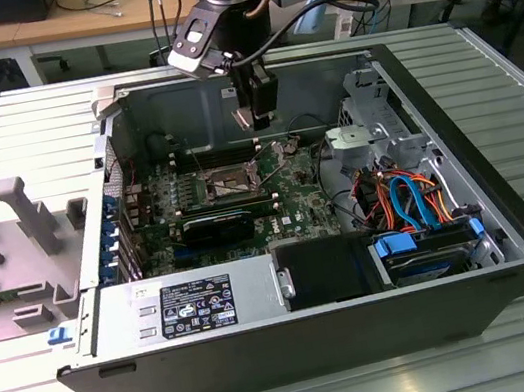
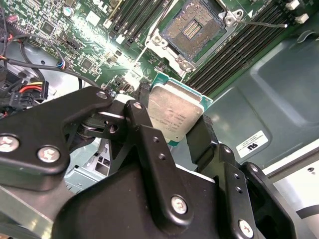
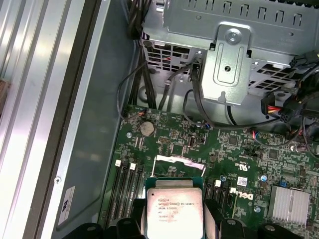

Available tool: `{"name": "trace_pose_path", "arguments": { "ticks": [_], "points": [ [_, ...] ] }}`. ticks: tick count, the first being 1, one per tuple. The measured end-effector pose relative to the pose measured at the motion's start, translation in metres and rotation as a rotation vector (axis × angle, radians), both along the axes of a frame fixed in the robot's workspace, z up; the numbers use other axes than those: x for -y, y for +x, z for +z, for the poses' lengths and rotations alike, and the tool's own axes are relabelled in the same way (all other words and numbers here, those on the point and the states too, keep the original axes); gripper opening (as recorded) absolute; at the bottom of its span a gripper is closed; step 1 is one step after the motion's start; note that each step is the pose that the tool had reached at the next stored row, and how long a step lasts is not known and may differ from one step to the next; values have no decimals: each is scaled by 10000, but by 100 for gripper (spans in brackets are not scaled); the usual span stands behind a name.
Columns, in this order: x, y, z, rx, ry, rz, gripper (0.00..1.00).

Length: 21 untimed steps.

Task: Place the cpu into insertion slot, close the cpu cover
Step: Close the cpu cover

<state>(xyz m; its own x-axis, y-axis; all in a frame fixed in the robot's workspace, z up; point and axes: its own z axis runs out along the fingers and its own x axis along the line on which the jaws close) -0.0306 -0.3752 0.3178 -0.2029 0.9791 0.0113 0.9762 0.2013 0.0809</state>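
Gripper [image 2: 172,120] fingers pinch the cpu [image 2: 175,110] by its edges, above the motherboard [image 3: 239,149]. We note the insertion slot [image 2: 192,27] is bare and the cpu cover [image 3: 172,160] looks raised; neither step is done yet.

An open computer case [image 1: 300,352] lies on a ribbed metal table [image 1: 516,80]. Inside it, a green motherboard [image 1: 298,200] sits beside a grey drive cage [image 1: 372,126], with orange and blue cables [image 1: 410,200] (a loose tangle) nearby. A silver power supply [image 1: 190,305] fills one corner. A grey plastic fixture [image 1: 27,217] lies on the table at the exterior view's left. A coin battery [image 3: 146,129] sits on the board.
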Motion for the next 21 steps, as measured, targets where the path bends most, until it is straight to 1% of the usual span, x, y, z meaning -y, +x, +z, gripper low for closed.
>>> {"name": "trace_pose_path", "arguments": {
  "ticks": [21],
  "points": [
    [0, 0, -6, 0, 0, -220, 55]
  ]
}}
